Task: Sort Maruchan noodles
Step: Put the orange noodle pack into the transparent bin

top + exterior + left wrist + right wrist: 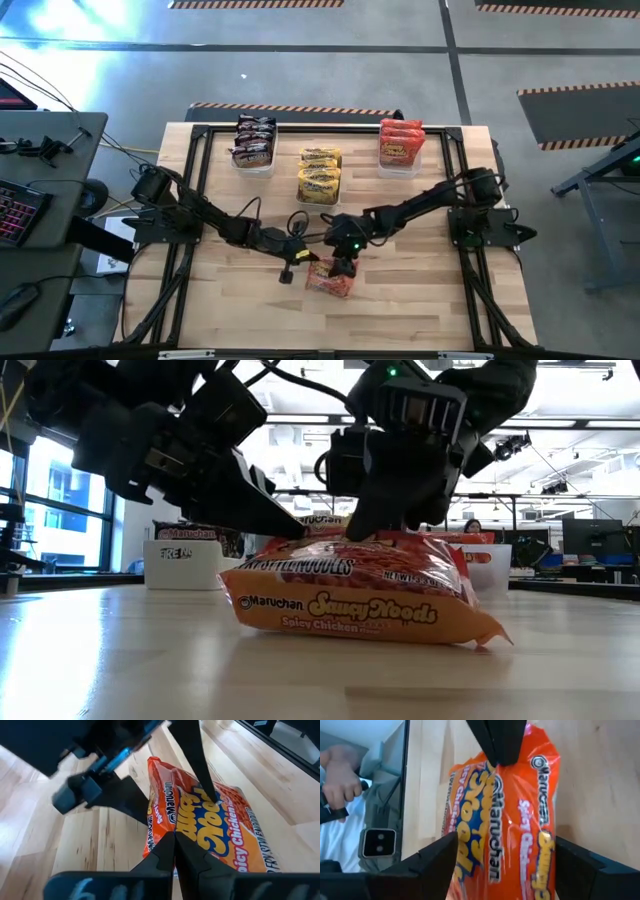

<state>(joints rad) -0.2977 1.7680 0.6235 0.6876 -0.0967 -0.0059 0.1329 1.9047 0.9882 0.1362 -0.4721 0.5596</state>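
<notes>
High view: lying near the table's front middle, one orange packet (330, 280), well apart from three bins (318, 172) at the back.

Low view: bearing down on it, both grippers.

Left wrist: pinching the packet's edge, left gripper (173, 851) nearly closed.

Right wrist: straddling it wide, right gripper (505, 857), touching nothing. Likely needing a lift toward the orange bin (401, 147).

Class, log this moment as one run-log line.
left gripper: shut, at orange packet | right gripper: open, straddling it | packet: flat on table
</notes>
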